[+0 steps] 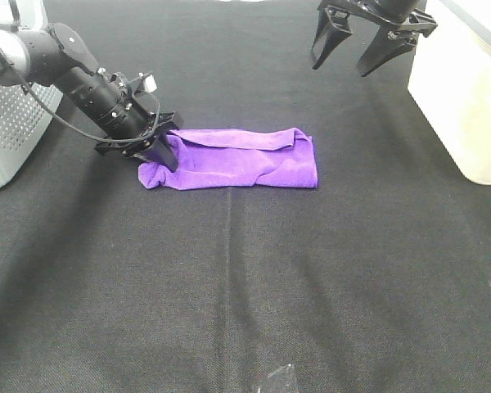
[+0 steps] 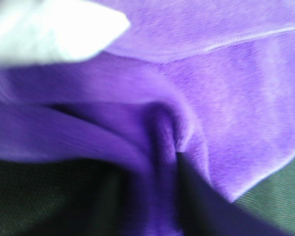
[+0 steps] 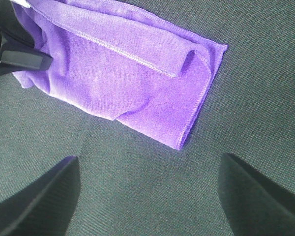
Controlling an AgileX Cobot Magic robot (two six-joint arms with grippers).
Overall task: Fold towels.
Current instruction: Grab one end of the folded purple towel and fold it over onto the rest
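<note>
The left jaws pinched the towel at its frame-left end — probably to fold it over; the right jaws hung wide, upper right.

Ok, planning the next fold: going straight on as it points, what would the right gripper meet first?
Likely the black table cover, just short of the towel; the right gripper hangs open, depth unclear.

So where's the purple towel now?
High view: the purple towel lies left of centre on the black table, its left end pinched by the left gripper.
</note>
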